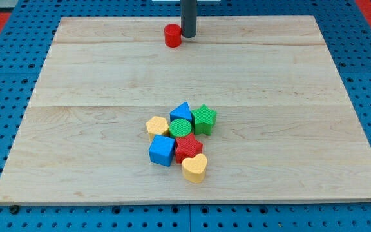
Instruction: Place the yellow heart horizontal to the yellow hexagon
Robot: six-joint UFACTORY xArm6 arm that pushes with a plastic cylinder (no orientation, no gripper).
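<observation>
End effector, a bare rod w/ my tip (189,35) holding nothing, touches red plastic cylinder (172,35); far-off yellow plastic heart (195,168) abuts red star (187,147), so approach may scatter cluster incl. yellow hexagon (157,125).

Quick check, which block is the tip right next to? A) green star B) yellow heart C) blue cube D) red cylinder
D: my tip sits at the view's top just right of the red cylinder, close against its side, while the yellow heart lies far off at the bottom of the cluster, apart from the tip.
</observation>
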